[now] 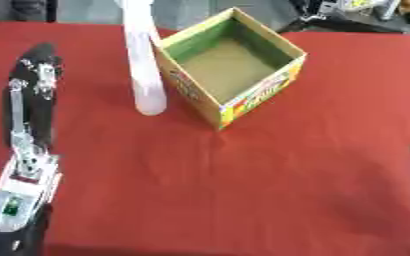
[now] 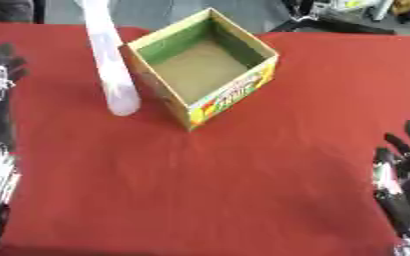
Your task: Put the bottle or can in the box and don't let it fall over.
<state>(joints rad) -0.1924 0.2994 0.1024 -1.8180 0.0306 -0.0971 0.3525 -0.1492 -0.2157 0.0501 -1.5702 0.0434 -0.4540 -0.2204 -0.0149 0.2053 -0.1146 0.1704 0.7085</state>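
1. The robot's left hand reaches up the left edge of a red cloth-covered table, its black fingers straight and holding nothing, with the silver forearm running back to the lower left corner.

2. The right hand shows at the lower right edge in the right eye view, its dark fingers pointing up and spread, relaxed and empty; only a sliver of it appears in the left eye view.

3. Past the middle of the cloth a tall, pale, translucent bottle stands upright on the table, just to the left of the box and very close to its left wall; whether they touch cannot be told.

4. The box, an open-topped cardboard carton with yellow, green and red printing on its outer sides, sits turned so that one corner points toward the camera. Its brown floor is bare.

5. Both hands are well apart from the bottle and the box.
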